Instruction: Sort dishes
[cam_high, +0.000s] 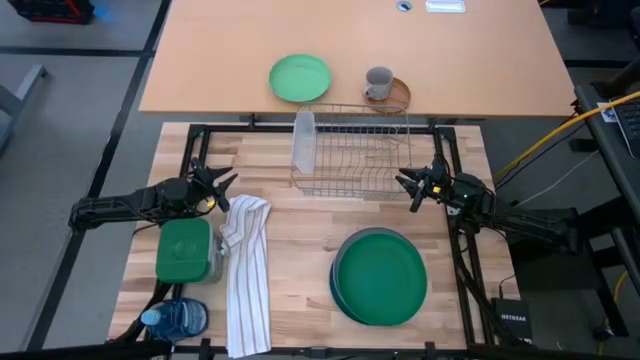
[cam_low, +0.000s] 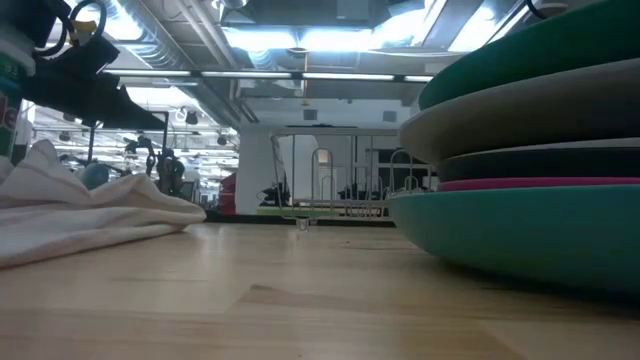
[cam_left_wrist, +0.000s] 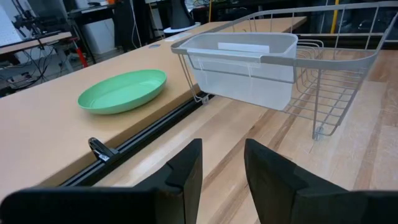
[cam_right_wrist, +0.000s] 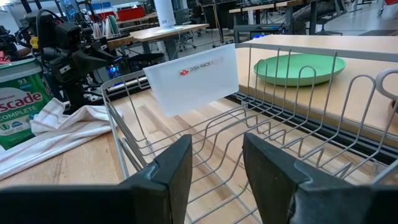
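A stack of large round plates (cam_high: 380, 276) rests flat on the table's near right part, a dark green one on top. The low view shows its layers (cam_low: 530, 150): dark green, light grey, charcoal, purple-pink and teal-green at the bottom. My left gripper (cam_high: 222, 183) is open and empty at the table's left, just left of the wire dish rack (cam_high: 352, 150); its fingers show in its own view (cam_left_wrist: 222, 168). My right gripper (cam_high: 408, 185) is open and empty by the rack's near right corner, its fingers (cam_right_wrist: 214, 163) over the rack's wires.
A striped white towel (cam_high: 246, 268), a green detergent tub (cam_high: 183, 250) and a blue bottle (cam_high: 175, 320) lie at the near left. A small mint-green plate (cam_high: 299, 77) and a grey mug (cam_high: 378, 84) sit on the far tan table. The rack carries a clear plastic cup holder (cam_left_wrist: 242, 65).
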